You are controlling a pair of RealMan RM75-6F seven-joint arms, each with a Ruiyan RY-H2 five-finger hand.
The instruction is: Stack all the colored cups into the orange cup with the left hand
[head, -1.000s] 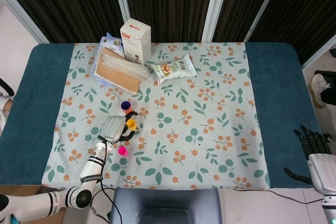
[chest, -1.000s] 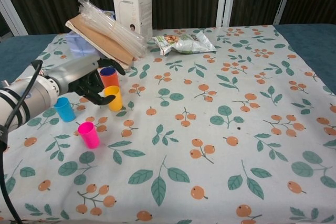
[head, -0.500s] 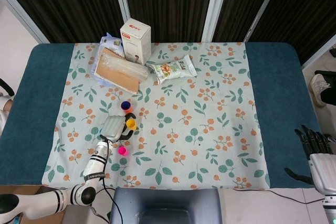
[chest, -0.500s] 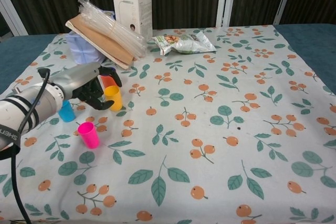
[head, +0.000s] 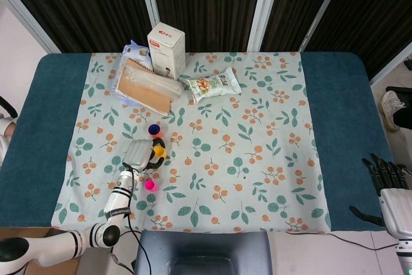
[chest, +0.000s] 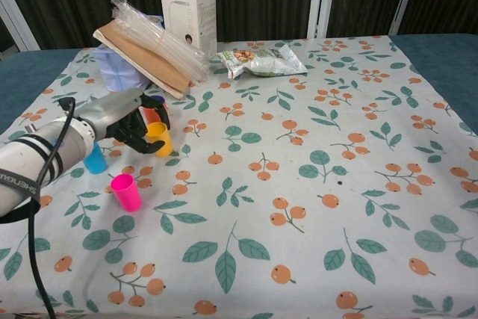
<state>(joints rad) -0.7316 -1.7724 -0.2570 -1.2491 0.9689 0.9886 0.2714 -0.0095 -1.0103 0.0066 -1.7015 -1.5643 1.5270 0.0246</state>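
Gripping the yellow cup [chest: 159, 138], the left hand [chest: 128, 119] reaches low over the tablecloth [chest: 299, 207], fingers curled around it.

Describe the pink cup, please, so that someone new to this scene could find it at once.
Start at the floral cloth and go to its left side, where the left hand wraps the yellow cup. The pink cup stands upright just in front of that hand, nearer the robot. It is the only pink one, standing free, with the blue cup behind it.
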